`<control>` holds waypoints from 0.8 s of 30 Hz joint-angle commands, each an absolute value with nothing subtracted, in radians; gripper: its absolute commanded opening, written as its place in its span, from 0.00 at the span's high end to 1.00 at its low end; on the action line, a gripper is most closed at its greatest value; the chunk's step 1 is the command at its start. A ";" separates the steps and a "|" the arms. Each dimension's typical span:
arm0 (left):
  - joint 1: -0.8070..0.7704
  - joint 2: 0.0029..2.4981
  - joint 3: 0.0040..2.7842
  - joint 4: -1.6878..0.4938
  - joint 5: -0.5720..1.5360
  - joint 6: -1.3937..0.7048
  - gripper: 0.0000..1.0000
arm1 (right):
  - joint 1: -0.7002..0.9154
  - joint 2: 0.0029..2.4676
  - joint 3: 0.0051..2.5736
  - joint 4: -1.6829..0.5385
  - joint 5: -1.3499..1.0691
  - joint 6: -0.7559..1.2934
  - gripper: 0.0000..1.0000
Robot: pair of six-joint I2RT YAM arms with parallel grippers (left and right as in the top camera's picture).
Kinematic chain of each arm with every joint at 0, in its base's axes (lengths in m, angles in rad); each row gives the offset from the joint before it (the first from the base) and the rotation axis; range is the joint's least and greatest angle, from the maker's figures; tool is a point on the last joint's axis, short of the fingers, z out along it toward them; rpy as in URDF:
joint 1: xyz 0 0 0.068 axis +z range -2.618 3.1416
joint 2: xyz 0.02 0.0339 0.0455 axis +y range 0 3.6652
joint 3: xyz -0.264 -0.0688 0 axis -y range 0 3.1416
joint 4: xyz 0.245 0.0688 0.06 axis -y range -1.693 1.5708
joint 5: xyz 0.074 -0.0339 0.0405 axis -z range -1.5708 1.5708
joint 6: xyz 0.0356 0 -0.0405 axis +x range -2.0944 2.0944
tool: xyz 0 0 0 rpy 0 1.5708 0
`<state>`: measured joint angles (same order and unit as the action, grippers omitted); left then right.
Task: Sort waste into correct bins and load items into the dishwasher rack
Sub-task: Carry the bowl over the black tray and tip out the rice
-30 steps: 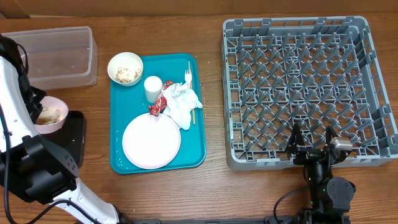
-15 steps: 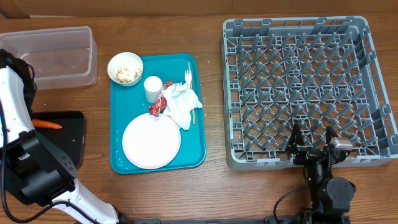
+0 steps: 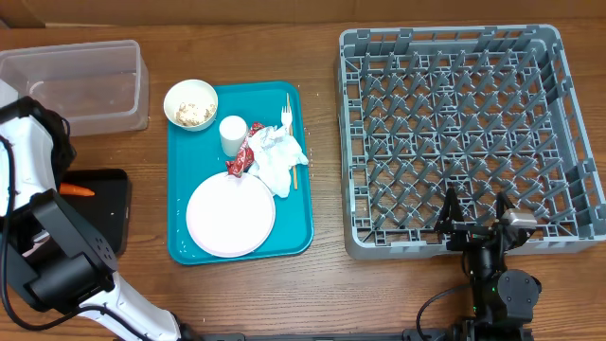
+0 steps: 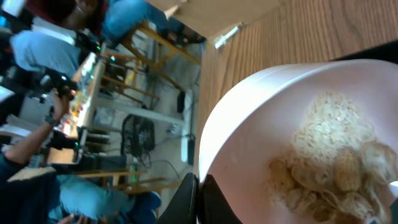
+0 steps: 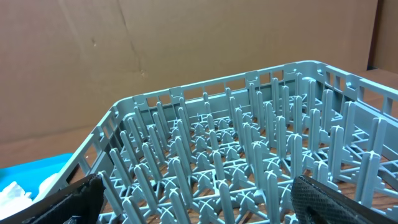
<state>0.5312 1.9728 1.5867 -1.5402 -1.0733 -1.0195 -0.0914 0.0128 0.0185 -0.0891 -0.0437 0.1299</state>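
Small pale bowl (image 4: 267,124) pinched by its rim in the left end effector (image 4: 200,190), jaws shut tight on the edge. Inside the bowl, white rice (image 4: 329,118) and beige scraps (image 4: 336,180), not yet tipped out. Bowl well to the left of the teal tray (image 3: 189,161), hidden from the overhead camera beneath the left arm (image 3: 28,161).

Directly left of the teal tray, a shallow black tray (image 3: 112,204) on the desk (image 3: 322,284), with an orange carrot (image 3: 78,190) lying in it. In the left wrist view, a dark strip just past the bowl's far rim, most likely that black tray's edge. Unclear whether the bowl hangs squarely above it or just beside it. Left of the teal tray and further back, a clear tub (image 3: 85,90).

Judged next step: emptying the food, probably into the black tray alongside the carrot. No long axis on a round bowl, so everything down to which way the open mouth tips: away from the pinched side, toward that dark edge.

Right of the teal tray, the large grey rack (image 3: 348,142), well apart from the bowl. Right end effector (image 3: 475,206) at the rack's near wall, spread wide and empty. Nearer to the rack by far, yet the bowl with the left arm alone.
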 commanded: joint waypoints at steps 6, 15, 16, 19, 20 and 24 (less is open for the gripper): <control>0.538 1.958 1.558 -1.457 -1.243 -0.936 0.96 | -0.096 0.003 0.008 -0.081 -0.035 0.126 0.00; 0.530 1.958 1.558 -1.304 -1.328 -0.718 0.96 | -0.096 0.003 0.008 -0.081 -0.035 0.126 0.00; 0.530 1.958 1.558 -1.292 -1.328 -0.703 0.96 | -0.096 0.003 0.008 -0.081 -0.035 0.126 0.00; 0.530 1.958 1.558 -1.265 -1.349 -0.657 0.96 | -0.096 0.003 0.008 -0.081 -0.035 0.126 0.00; 0.530 1.958 1.558 -1.255 -1.356 -0.647 0.96 | -0.096 0.003 0.008 -0.081 -0.035 0.126 0.00; 0.529 1.958 1.558 -1.206 -1.362 -0.571 0.96 | -0.096 0.003 0.008 -0.081 -0.035 0.126 0.00</control>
